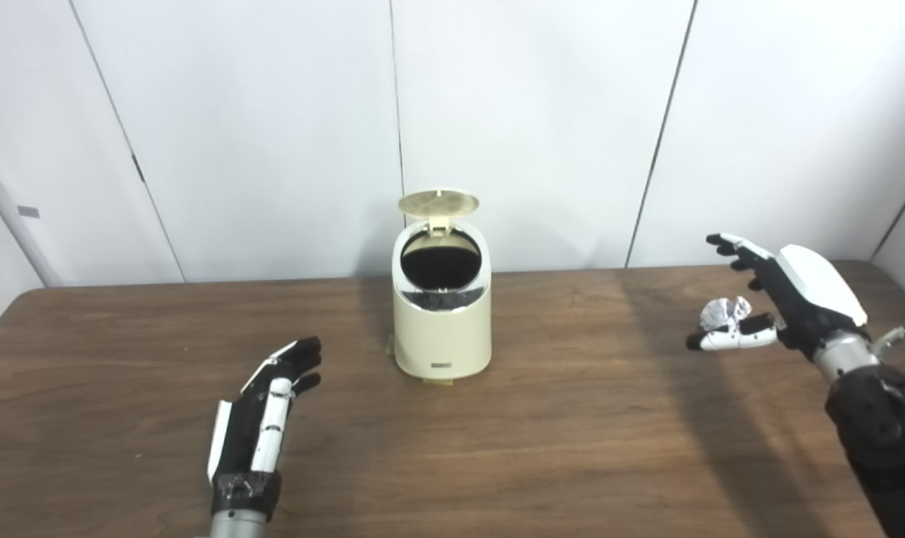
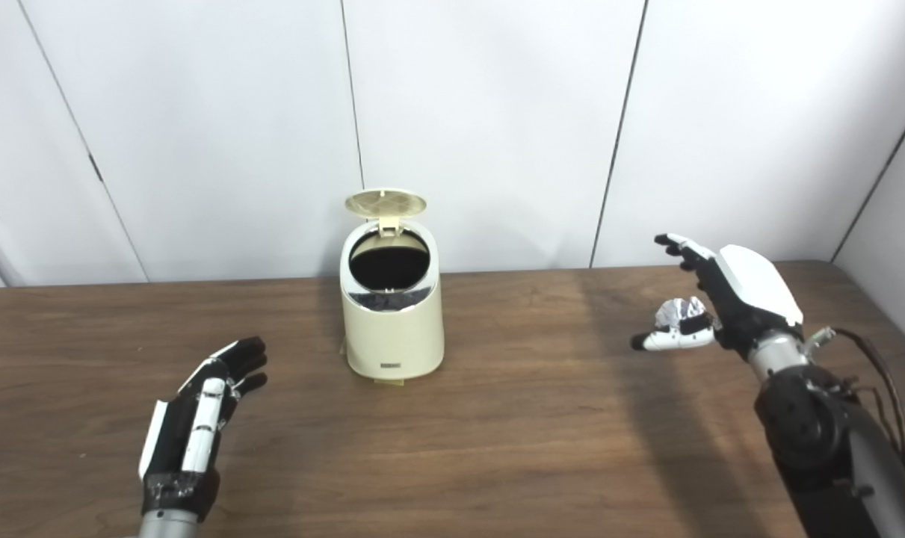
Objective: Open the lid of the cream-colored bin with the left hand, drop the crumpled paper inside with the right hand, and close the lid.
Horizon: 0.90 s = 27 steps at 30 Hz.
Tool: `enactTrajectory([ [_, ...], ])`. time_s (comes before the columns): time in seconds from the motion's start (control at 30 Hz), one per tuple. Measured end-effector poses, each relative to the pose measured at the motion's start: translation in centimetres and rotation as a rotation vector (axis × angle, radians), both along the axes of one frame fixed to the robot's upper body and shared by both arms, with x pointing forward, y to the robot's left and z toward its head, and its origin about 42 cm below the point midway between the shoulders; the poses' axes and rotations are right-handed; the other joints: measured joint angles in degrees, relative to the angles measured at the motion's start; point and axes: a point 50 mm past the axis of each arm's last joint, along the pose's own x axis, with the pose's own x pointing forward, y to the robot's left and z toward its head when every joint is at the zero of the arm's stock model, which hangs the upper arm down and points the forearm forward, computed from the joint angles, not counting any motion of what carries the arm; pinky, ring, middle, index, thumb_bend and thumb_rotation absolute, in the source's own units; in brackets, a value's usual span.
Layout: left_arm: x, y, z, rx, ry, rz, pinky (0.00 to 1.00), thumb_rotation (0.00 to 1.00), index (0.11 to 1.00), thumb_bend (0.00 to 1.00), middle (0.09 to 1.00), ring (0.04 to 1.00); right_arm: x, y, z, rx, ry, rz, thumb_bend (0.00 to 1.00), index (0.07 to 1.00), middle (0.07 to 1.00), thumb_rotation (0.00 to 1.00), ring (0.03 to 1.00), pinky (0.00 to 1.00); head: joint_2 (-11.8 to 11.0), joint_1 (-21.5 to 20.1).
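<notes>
Nearest to us, at about seven o'clock on the worktop (image 1: 542, 448), our left hand (image 1: 261, 418) lies low over the wood with its fingers (image 1: 297, 357) stretched out and slightly apart, holding nothing. It points toward one o'clock, at the bin, but sits well apart from it.

At the centre, toward twelve o'clock, stands the cream-colored bin (image 1: 442, 329). Its lid (image 1: 438, 202) is already up, tipped back on its hinge at the rear rim, and the dark round mouth is open to us. We judge the opening step done.

Over at three o'clock our right hand (image 1: 785, 295) hovers above the worktop, palm turned inward. The crumpled paper (image 1: 725, 312), a small whitish wad, lies on the worktop beyond the open hand. The upper fingers (image 1: 729, 243) are spread well away from it, so there is no hold on the wad yet.

The hold to come is our first worry: carried across toward nine o'clock, a lightly held wad could slip out and land on the wood short of the bin. The second is the mouth itself, which is modest in width and tilted toward us, so a release off-centre could bounce the paper off the rim. The third is the raised lid: a knock from our right hand could snap it down early or nudge the light bin.
</notes>
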Motion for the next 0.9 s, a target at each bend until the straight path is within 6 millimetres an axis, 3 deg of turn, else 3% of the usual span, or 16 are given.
enactTrajectory([
  [0.2, 0.0, 0.1, 0.0, 0.010, -0.002, 0.002, 0.80, 0.80, 0.795, 0.34, 0.826, 0.838, 2.7, -1.4, 0.2, -0.112, 0.088, -0.020, 1.00, 0.838, 0.844, 0.21, 0.804, 0.71, 0.18, -1.40],
  [0.37, 0.0, 0.3, 0.0, 0.015, -0.003, 0.002, 0.83, 0.80, 0.803, 0.34, 0.840, 0.855, 4.6, -2.2, -1.0, -0.152, 0.175, -0.049, 1.00, 0.839, 0.838, 0.21, 0.800, 0.68, -0.09, -4.21],
  [0.57, 0.0, 1.0, 0.1, 0.030, -0.004, 0.004, 0.85, 0.84, 0.810, 0.35, 0.845, 0.866, 5.3, -1.8, -1.8, -0.189, 0.210, -0.055, 0.97, 0.852, 0.848, 0.19, 0.820, 0.72, -0.53, -8.17],
  [0.9, 0.0, 1.8, -0.4, 0.030, -0.008, 0.019, 0.85, 0.87, 0.811, 0.33, 0.841, 0.847, 6.2, -1.7, -2.8, -0.247, 0.247, -0.059, 0.97, 0.855, 0.857, 0.20, 0.837, 0.75, -0.70, -10.20],
])
